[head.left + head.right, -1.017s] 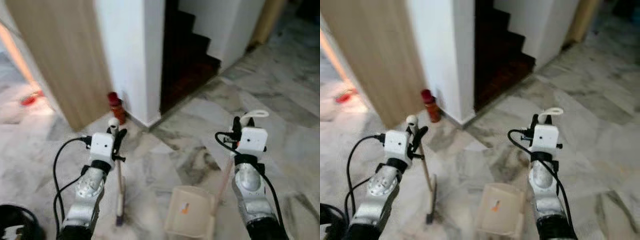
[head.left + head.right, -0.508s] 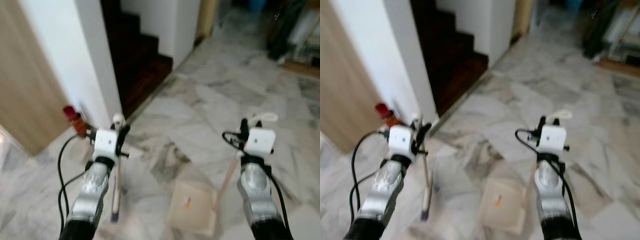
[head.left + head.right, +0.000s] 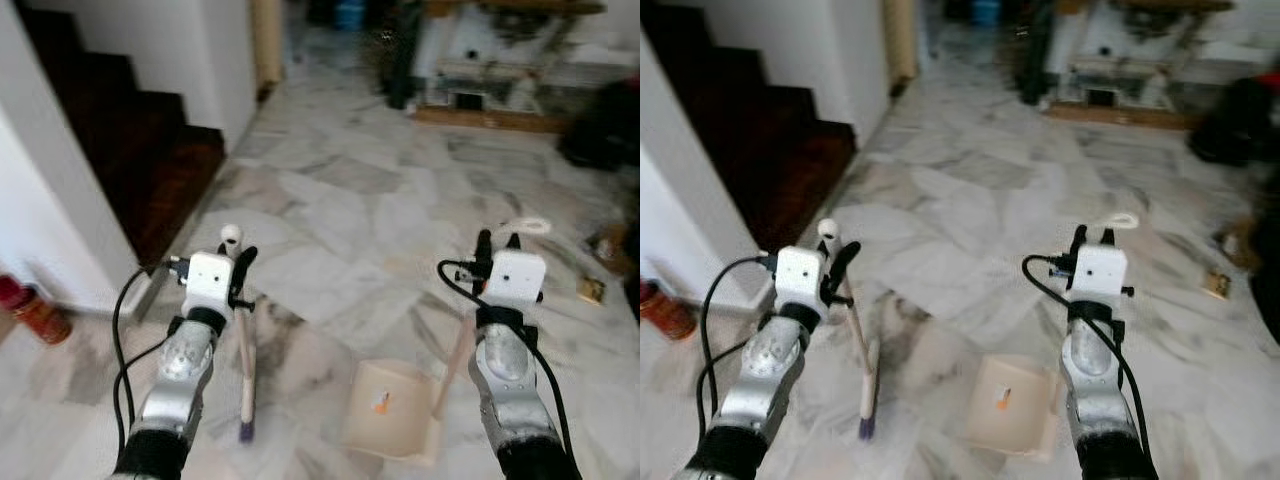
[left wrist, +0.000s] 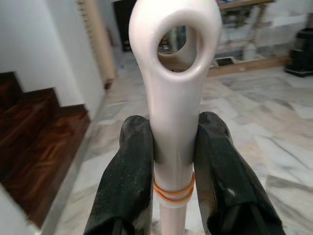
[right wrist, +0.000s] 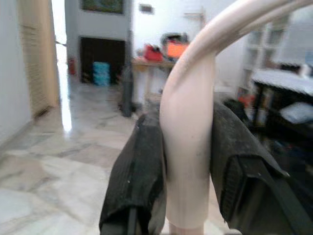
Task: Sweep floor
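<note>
left hand [image 4: 173,147] clamped on broom [image 3: 244,370] handle, bristle end on the marble floor [image 3: 350,210] | right hand [image 5: 188,161] clamped on dustpan [image 3: 392,408] handle, pan low over the floor between both arms | staircase [image 3: 130,150] and red bottle [image 3: 30,310] at left

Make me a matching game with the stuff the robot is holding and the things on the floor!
Things:
1. broom
2. dustpan
3. red bottle
4. stairs

Descriptions:
A. dark wood, going up on the robot's left
B. gripped by the left hand
C. standing on the floor by the white wall
D. its handle gripped by the right hand

Pairs: 1-B, 2-D, 3-C, 4-A
</note>
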You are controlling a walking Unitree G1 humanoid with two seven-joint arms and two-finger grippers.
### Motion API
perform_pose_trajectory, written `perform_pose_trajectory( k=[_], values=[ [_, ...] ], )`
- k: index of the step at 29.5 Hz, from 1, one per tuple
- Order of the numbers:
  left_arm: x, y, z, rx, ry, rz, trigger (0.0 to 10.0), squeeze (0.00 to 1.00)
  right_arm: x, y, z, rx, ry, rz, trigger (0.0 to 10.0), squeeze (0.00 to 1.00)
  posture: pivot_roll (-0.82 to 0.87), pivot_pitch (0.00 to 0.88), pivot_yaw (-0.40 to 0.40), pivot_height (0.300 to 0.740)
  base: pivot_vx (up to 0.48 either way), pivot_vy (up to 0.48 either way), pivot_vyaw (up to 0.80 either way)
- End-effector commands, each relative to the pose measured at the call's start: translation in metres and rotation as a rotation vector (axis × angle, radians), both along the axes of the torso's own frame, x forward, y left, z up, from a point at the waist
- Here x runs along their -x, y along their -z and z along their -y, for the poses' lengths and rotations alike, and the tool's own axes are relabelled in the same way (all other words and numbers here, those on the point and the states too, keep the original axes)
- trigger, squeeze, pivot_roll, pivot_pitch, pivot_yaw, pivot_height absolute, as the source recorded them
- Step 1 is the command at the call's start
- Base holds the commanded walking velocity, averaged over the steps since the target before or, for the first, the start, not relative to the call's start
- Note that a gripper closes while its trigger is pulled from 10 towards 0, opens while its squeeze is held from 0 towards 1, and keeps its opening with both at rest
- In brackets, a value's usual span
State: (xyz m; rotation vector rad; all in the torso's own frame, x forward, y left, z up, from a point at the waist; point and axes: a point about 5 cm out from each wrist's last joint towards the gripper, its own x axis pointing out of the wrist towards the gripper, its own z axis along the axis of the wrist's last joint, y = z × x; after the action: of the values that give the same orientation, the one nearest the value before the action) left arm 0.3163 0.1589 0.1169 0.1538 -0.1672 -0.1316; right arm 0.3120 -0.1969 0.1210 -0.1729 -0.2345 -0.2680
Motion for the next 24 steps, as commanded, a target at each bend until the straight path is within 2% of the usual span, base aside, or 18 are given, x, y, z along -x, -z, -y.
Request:
perform_pose_trajectory(
  k=[1, 8, 11, 13, 24],
  values=[
    [-0.002, -0.008, 0.004, 0.0, 0.006, 0.046, 10.0, 0.0, 0.0, -0.007, 0.001, -0.003, -0.002, 0.029, 10.0, 0.0, -0.08, 0.0, 0.024, 0.74, 0.0, 0.0, -0.8],
    [-0.004, -0.008, 0.007, 0.02, 0.008, 0.048, 10.0, 0.0, -0.004, -0.008, 0.002, 0.003, -0.003, 0.023, 10.0, 0.0, -0.09, 0.0, 0.015, 0.74, 0.0, 0.0, -0.8],
    [-0.003, -0.006, 0.006, 0.034, 0.008, 0.043, 10.0, 0.0, -0.003, -0.01, 0.003, 0.012, 0.001, 0.032, 10.0, 0.0, -0.14, 0.0, 0.034, 0.74, 0.0, 0.0, -0.8],
    [-0.003, -0.003, 0.004, 0.07, 0.007, 0.021, 10.0, 0.0, 0.001, -0.012, 0.003, 0.012, 0.018, 0.059, 10.0, 0.0, -0.17, 0.0, 0.062, 0.74, 0.0, 0.0, 0.0],
    [-0.01, -0.004, -0.003, 0.064, 0.009, -0.002, 10.0, 0.0, 0.003, -0.01, -0.007, -0.006, 0.004, 0.063, 10.0, 0.0, -0.19, 0.0, 0.111, 0.74, 0.026, 0.0, 0.0]
  ],
)
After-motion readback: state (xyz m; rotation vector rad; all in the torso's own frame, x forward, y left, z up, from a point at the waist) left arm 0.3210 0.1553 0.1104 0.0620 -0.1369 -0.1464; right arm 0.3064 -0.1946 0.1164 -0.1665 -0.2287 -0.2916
